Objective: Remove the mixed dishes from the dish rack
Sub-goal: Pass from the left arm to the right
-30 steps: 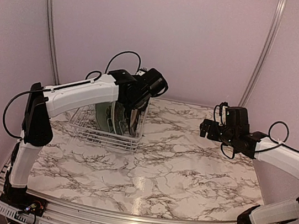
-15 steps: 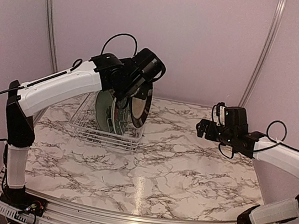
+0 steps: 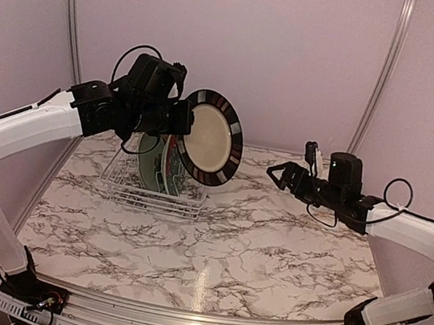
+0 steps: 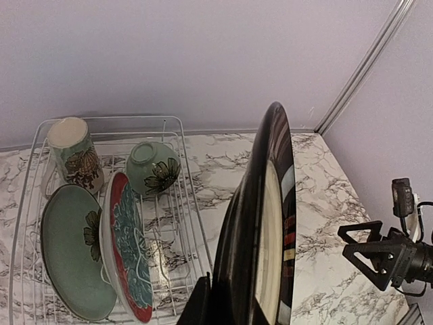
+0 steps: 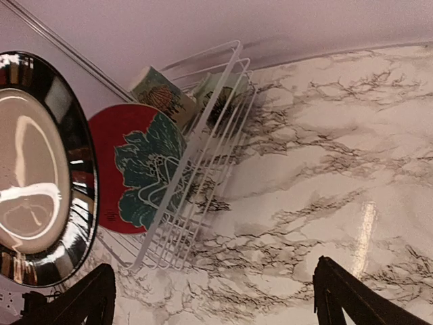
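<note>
My left gripper is shut on the rim of the cream plate with dark striped rim and holds it upright in the air above the right end of the dish rack. In the left wrist view the plate stands edge-on between my fingers. In the rack stand the cream floral mug, the small pale green bowl and the pale green plate. My right gripper is open and empty, in the air right of the held plate.
A red plate with a teal flower stands in the rack beside the green plate; it also shows in the right wrist view. The marble table runs to pale walls at the back and sides.
My left gripper has lifted the striped plate up out of the rack and turned its face more toward the top external camera. My right gripper has reached a little left.
</note>
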{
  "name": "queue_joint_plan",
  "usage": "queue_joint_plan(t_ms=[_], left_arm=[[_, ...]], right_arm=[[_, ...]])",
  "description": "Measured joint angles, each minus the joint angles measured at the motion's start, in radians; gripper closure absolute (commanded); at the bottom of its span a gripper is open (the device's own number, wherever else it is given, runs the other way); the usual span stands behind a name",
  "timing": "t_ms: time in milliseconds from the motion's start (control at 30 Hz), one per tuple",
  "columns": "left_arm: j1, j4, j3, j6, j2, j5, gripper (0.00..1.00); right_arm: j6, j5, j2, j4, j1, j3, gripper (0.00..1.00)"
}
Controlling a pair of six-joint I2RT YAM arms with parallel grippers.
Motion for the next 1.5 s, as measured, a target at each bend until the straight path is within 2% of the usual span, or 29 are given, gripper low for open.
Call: queue_joint_plan(t_ms=[167, 333, 533, 867, 900, 1000, 1133, 1200, 1300, 1433, 1500], left_arm=[[0.089, 0.204, -0.236, -0.097, -0.062, 0.206, 1.0], [0.133, 0.41, -0.433, -0.219, -0.082, 0.361, 1.0], [0.129, 0.636, -0.531, -0.359, -0.079, 0.537, 1.0], [0.129, 0.819, -0.552, -0.436, -0.029, 0.636, 1.0], [0.129, 0.823, -0.555, -0.437, -0.025, 0.639, 1.0], [0.13, 0.829, -0.566, -0.434, -0.016, 0.644, 1.0], [0.133, 0.827, -0.577, -0.413, -0.015, 0.633, 1.0], [0.133, 0.826, -0.579, -0.393, -0.017, 0.617, 1.0], [0.133, 0.813, -0.587, -0.362, -0.028, 0.59, 1.0], [0.134, 0.801, -0.597, -0.338, -0.04, 0.57, 1.0], [0.135, 0.802, -0.597, -0.335, -0.04, 0.569, 1.0]], right_arm=[[0.182, -0.185, -0.054, 0.339, 0.001, -0.14, 0.05], [0.277, -0.31, 0.034, 0.486, 0.012, -0.13, 0.1], [0.374, -0.391, 0.142, 0.609, 0.029, -0.127, 0.18], [0.549, -0.455, 0.197, 0.895, 0.031, -0.156, 0.67], [0.57, -0.459, 0.206, 0.923, 0.032, -0.166, 0.69], [0.629, -0.471, 0.234, 0.997, 0.032, -0.187, 0.69], [0.67, -0.471, 0.252, 1.019, 0.033, -0.199, 0.42], [0.677, -0.47, 0.251, 1.019, 0.033, -0.199, 0.38], [0.673, -0.467, 0.25, 1.019, 0.033, -0.199, 0.4], [0.677, -0.467, 0.252, 1.024, 0.033, -0.199, 0.52], [0.691, -0.467, 0.261, 1.038, 0.033, -0.198, 0.55]])
